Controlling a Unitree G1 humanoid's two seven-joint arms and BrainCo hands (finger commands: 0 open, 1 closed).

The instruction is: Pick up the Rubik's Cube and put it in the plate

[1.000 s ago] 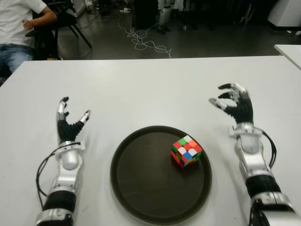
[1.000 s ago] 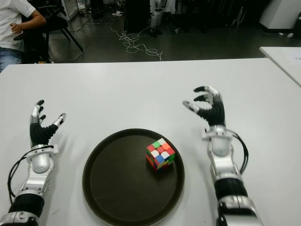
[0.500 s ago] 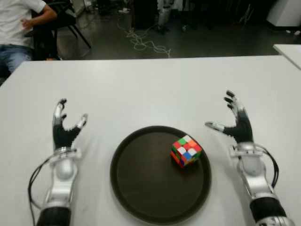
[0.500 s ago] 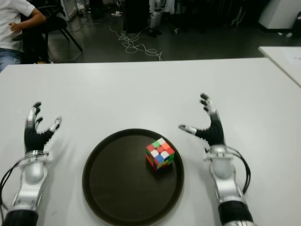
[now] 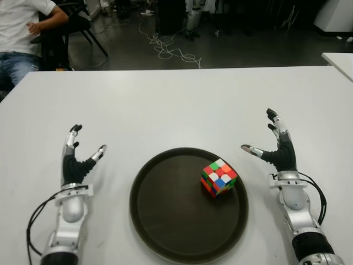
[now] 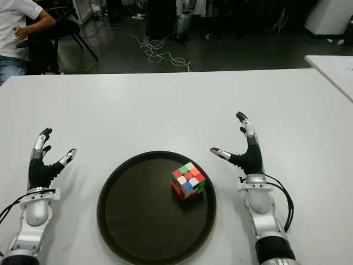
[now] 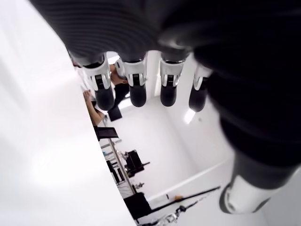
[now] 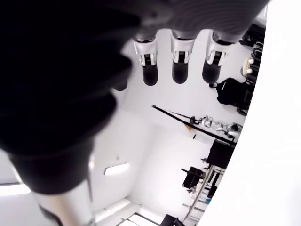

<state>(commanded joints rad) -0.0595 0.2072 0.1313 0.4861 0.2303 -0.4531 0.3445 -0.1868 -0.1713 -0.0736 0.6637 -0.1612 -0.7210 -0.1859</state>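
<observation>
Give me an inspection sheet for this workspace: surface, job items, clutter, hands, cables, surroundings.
Surface: white table, bare apart from the items below.
Job items: cube lies in the plate, right of centre.
Clutter: nothing seen.
Hands: left hand left of the plate, open, empty; right hand right of it, open, empty.
Cables: black leads loop beside both forearms; cable on the floor behind.
Surroundings: seated person at far left; second table at right.
</observation>
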